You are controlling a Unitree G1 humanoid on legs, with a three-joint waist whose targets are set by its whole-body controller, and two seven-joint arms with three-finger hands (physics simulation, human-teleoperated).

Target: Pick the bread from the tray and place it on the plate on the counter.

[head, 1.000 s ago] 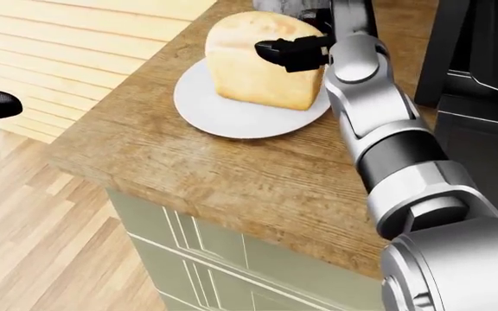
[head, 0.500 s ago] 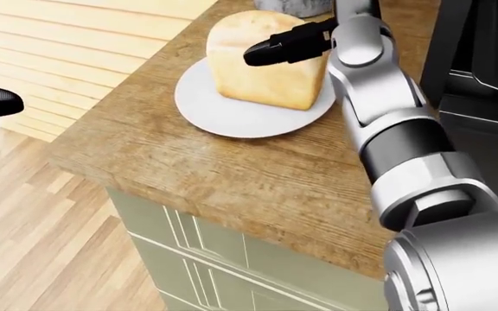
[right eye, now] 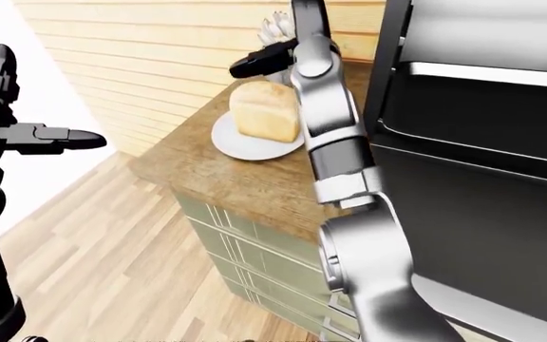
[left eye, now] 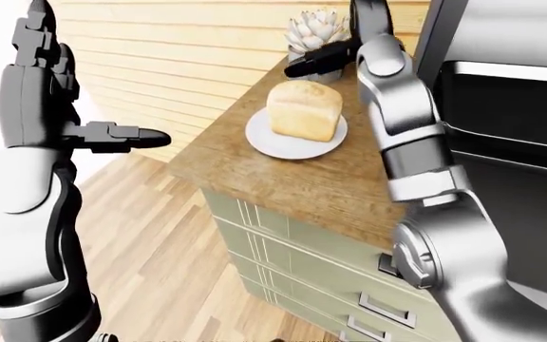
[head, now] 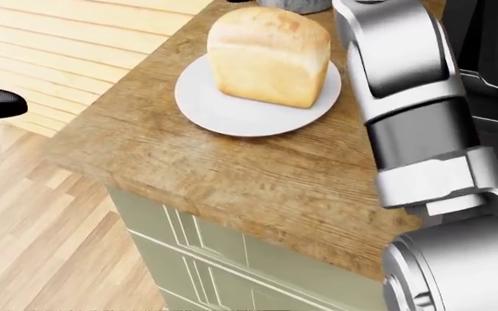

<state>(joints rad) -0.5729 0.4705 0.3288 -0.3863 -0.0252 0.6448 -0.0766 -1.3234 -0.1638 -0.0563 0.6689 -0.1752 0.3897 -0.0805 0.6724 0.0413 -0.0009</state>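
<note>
The loaf of bread (head: 269, 54) sits upright on the white plate (head: 232, 113) on the wooden counter (head: 232, 175). My right hand (left eye: 316, 59) hovers above the loaf, its black fingers stretched out and apart from the bread, holding nothing. The right forearm (head: 405, 84) runs down the right side of the head view. My left hand (left eye: 121, 135) is held out over the floor, far left of the counter, fingers extended and empty. No tray shows in any view.
A potted succulent (left eye: 317, 30) stands on the counter just beyond the plate. A dark oven or fridge front (right eye: 482, 142) rises right of the counter. Pale green drawers (left eye: 292, 263) sit under the counter; wooden floor (left eye: 178, 263) spreads to the left.
My right hand has let go of the loaf and risen off it, leaving the head view's top edge. The bread stays on the plate.
</note>
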